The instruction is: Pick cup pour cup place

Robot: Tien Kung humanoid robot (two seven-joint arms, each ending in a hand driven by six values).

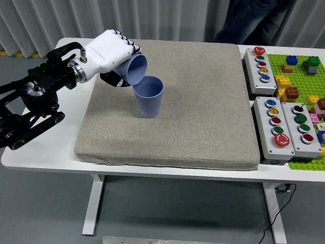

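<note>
The left hand (109, 53) is gripping a blue cup (135, 68), fingers wrapped around it, tipping its mouth down over the rim of the upright blue cup (148, 96) standing on the grey mat (203, 107)

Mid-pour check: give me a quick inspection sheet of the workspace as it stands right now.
Surface: white table with grey mat.
Job's things: held cup tipped, mouth over upright cup on the mat.
Clutter: three button boxes, green brick plate at right.
Grippers: left hand grasps the held cup; right hand not in view.
Cables: black cable under the table's right end.
Surroundings: person at far side, curtain behind.
</note>
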